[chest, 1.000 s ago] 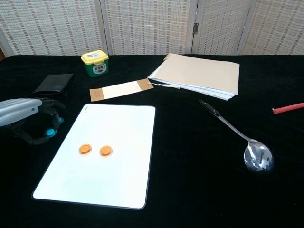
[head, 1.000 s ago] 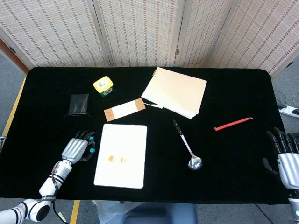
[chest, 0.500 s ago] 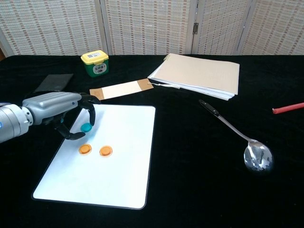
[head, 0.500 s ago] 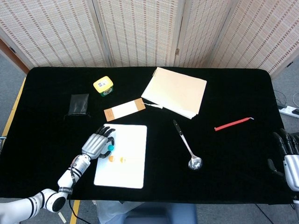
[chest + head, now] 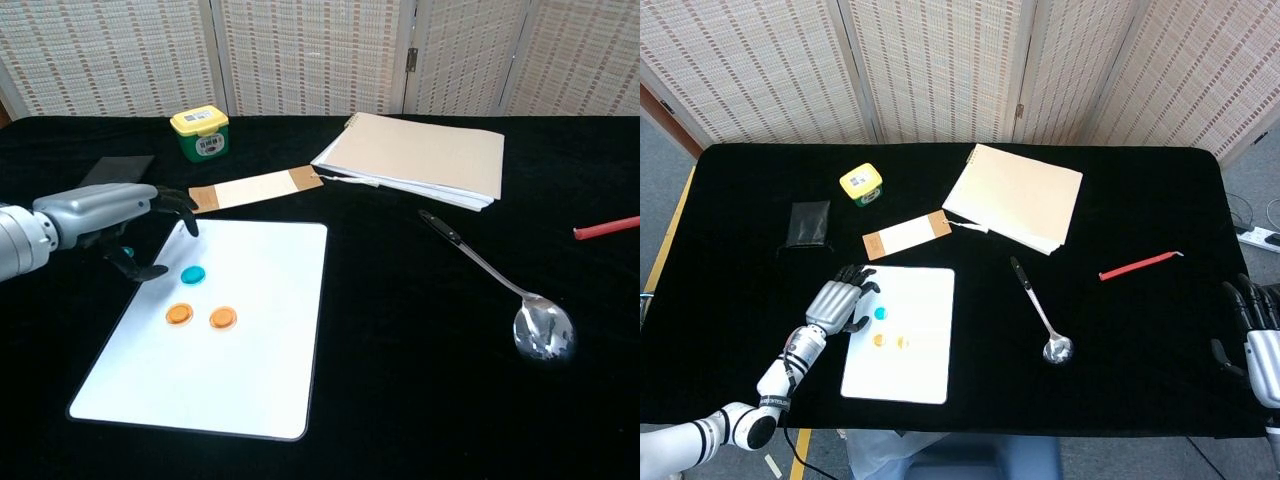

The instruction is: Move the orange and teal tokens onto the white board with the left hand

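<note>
Fingers (image 5: 185, 214) of the left hand (image 5: 105, 212) hang spread and empty over the far-left corner region of the white board (image 5: 260, 350), holding nothing, where half a second ago they were curled around the teal token (image 5: 192, 274). That token now lies flat on the board, just beside the fingertips and apart from them; the release looks complete. A second ago the same hand was off the board's left edge on the black table (image 5: 420, 400), the teal disc in its grasp.

Nearest the camera on the board sit two orange tokens (image 5: 179, 314), side by side and not touching, with the teal one a little beyond them toward the board's far-left corner. All three are small, flat, glossy round discs, bright against the plain white surface. Judged from this layout, the placing is not done: another teal token still waits left of the board.

Right of the board lies a spoon (image 5: 500, 290); beyond it a cream notebook (image 5: 420, 155). Far off the board's right side, the right hand (image 5: 1258, 330) hangs above the table edge, fingers apart, empty.
</note>
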`<state>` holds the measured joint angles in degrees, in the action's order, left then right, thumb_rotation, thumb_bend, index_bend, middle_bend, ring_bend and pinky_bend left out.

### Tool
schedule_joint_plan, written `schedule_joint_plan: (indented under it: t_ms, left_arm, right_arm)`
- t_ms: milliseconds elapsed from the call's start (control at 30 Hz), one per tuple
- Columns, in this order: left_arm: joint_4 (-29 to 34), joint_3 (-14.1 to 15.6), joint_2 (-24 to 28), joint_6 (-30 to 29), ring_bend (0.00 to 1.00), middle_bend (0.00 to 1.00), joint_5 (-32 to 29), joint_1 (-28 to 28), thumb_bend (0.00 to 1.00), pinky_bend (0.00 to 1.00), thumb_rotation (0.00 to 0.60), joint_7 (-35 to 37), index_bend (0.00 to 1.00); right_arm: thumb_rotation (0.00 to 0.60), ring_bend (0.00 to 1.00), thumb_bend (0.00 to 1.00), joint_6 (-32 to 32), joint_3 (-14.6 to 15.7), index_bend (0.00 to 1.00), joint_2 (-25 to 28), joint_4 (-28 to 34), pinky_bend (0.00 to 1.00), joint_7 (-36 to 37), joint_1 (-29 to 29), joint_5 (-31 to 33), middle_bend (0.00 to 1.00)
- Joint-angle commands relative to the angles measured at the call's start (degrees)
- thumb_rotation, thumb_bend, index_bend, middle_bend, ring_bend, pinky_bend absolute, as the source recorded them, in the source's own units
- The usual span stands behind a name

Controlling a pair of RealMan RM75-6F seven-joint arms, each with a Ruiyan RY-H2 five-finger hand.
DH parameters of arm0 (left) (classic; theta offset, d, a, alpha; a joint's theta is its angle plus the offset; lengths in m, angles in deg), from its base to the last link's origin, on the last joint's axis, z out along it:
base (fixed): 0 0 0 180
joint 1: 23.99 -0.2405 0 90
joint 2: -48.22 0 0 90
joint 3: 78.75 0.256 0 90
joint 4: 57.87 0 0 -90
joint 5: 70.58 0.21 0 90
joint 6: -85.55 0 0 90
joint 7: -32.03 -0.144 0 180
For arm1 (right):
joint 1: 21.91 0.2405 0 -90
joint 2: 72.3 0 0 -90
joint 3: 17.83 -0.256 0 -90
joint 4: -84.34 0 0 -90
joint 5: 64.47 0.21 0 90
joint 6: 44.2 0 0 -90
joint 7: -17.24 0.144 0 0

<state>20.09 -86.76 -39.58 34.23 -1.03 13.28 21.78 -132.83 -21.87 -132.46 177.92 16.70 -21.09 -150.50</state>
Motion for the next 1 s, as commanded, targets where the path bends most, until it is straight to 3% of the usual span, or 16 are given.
schedule_joint_plan:
  t_ms: [33,367,1000]
  left_arm:
    - [-2.6,-0.5,0.6,-0.7,0.0,0.13,-1.3,-0.9,0.41,0.0,0.6,1.6,0.37]
    - [-13.5,-0.1,-2.7,2.7,0.0,0.13,-3.4,-0.9,0.41,0.0,0.6,5.3,0.41]
    - [-17.2,0.2,-4.6,4.4,0.0,0.13,-3.0,-0.7,0.41,0.0,0.6,6.7,0.43]
  right_arm:
    - [0.6,0.0,0.43,0.2,0.0,0.0,-0.1,0.1,0.0,-0.1,0.1,-0.1,0.0]
    - [0.6,0.0,0.43,0.5,-0.1,0.0,-0.1,0.5,0.0,-0.9,0.4,-0.1,0.0]
    - [0.6,0.0,0.43,0.3,0.0,0.0,0.2,1.6,0.0,-1.9,0.2,0.1,0.0]
